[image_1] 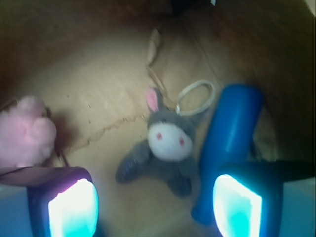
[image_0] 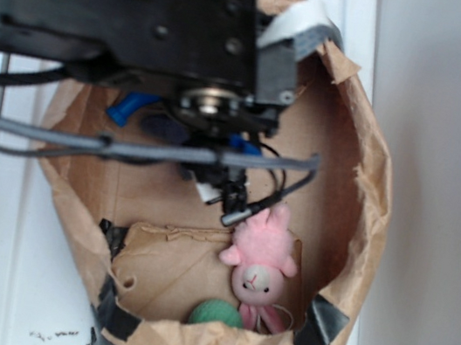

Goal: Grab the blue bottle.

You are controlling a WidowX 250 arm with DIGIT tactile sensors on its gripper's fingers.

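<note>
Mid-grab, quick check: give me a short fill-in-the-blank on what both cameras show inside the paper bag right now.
1. In the wrist view, the glossy blue plastic bottle lies to the ____ of the grey plush donkey.
2. The gripper has its jaws ____, with nothing between them.
3. The white loop is attached to the ____ toy.
4. In the exterior view, a green ball sits beside the ____ plush bunny in the brown paper bag.

Missing words: right; open; grey donkey; pink

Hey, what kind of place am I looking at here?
Probably a robot test setup, not a home: a brown paper bag taped open on a white surface, holding toys. Inside lie a blue bottle, a grey plush donkey and a pink plush bunny, with the claw open above.
</note>
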